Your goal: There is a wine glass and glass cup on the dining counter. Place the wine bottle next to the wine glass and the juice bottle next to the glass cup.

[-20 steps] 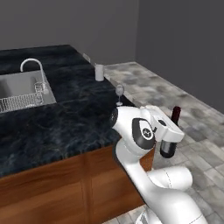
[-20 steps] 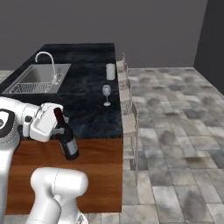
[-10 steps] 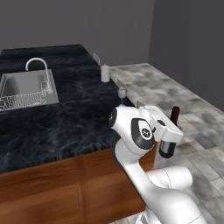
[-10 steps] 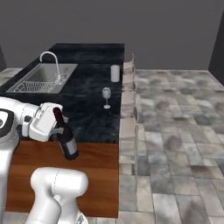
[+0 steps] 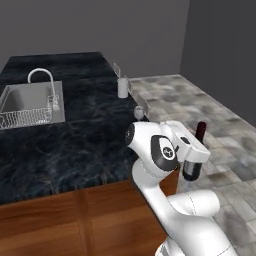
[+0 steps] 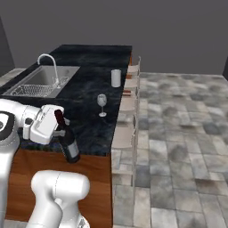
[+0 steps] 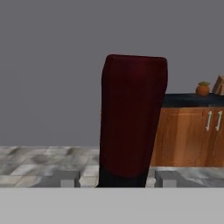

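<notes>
Right now the jaws are clenched on the wine bottle [image 6: 67, 140], carried tilted in the air off the bench's [image 6: 84, 116] near edge, well short of the wine glass [image 6: 102, 104]. Glass, I'd judge: stiff, weighty, slick, breakable, so the hold near the neck seems sensible. Near-black body, dark red top [image 7: 133, 118], pale label hidden.
</notes>
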Robot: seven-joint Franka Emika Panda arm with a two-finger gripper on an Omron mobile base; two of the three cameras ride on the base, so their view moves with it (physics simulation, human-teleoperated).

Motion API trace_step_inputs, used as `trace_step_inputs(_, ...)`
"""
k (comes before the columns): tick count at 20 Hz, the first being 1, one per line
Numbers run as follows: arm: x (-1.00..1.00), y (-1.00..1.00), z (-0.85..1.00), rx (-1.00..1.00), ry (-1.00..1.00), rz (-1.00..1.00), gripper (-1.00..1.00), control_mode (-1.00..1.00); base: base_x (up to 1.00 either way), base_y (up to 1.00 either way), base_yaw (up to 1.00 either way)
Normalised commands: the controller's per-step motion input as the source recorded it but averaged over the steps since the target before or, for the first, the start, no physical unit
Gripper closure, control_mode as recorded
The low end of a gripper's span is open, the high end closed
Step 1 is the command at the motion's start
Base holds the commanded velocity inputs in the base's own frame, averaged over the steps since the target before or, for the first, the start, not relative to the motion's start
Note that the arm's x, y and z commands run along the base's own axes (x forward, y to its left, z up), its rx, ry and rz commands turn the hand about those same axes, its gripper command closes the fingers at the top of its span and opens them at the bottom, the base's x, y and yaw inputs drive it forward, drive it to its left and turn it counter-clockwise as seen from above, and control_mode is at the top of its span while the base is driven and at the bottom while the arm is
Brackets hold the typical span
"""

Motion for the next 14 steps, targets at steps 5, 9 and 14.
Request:
trace_step_inputs(5, 0.0, 0.0, 0.0, 0.0, 0.0, 0.0, 1.0, 1.0, 0.52, -0.27, 0.24)
trace_step_inputs(9, 0.0, 0.0, 0.0, 0.0, 0.0, 0.0, 1.0, 1.0, 0.46, -0.25, 0.17)
trace_step_inputs(14, 0.0, 0.0, 0.0, 0.0, 0.0, 0.0, 1.0, 1.0, 0.61, -0.25, 0.19)
